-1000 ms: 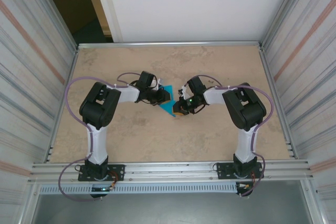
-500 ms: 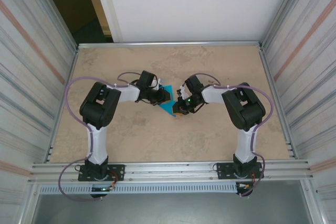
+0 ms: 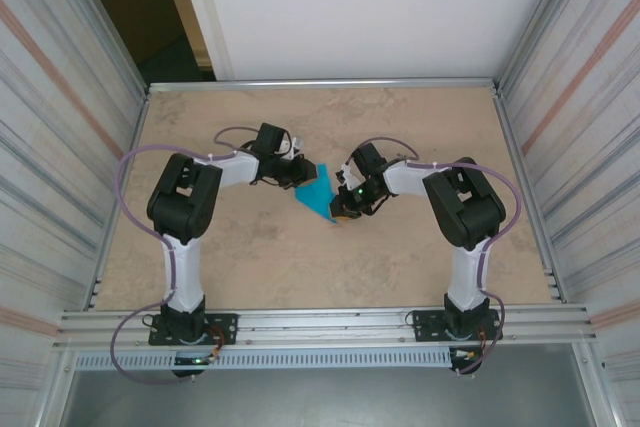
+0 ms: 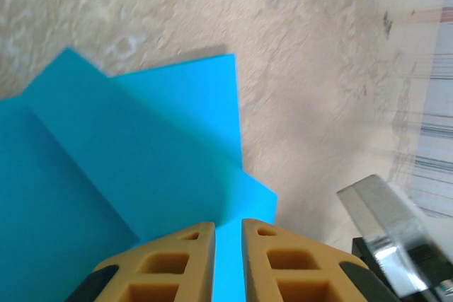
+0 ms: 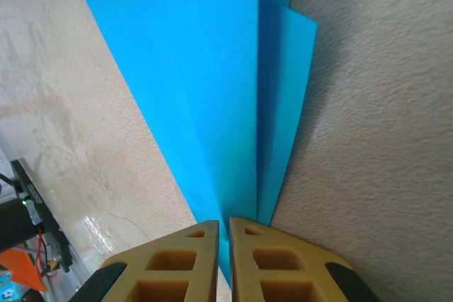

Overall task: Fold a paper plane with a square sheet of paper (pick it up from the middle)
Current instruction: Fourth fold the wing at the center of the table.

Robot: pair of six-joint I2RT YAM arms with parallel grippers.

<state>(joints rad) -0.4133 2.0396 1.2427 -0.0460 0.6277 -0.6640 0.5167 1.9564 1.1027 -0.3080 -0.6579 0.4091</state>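
Observation:
The turquoise-blue sheet of paper (image 3: 315, 190) lies mid-table, folded into a pointed, kite-like paper plane shape with its sharp tip toward me. My right gripper (image 3: 340, 209) sits at that tip. In the right wrist view its jaws (image 5: 224, 225) are shut on the narrow end of the paper (image 5: 212, 68), where the layered flaps and centre crease run in between the fingers. My left gripper (image 3: 298, 174) is at the paper's far left corner. Its fingers (image 4: 177, 259) stand shut but for a slit, just above the overlapping flaps (image 4: 141, 160), with nothing pinched that I can see.
The tan table (image 3: 400, 267) is ringed by an aluminium rail (image 3: 320, 84) and corrugated walls on both sides. The two arm bases stand at the near edge. A shiny metal part (image 4: 386, 228) shows at the right of the left wrist view.
My left gripper has drawn back up and to the left off the paper, uncovering more of its left flap. The right gripper has held its place on the tip.

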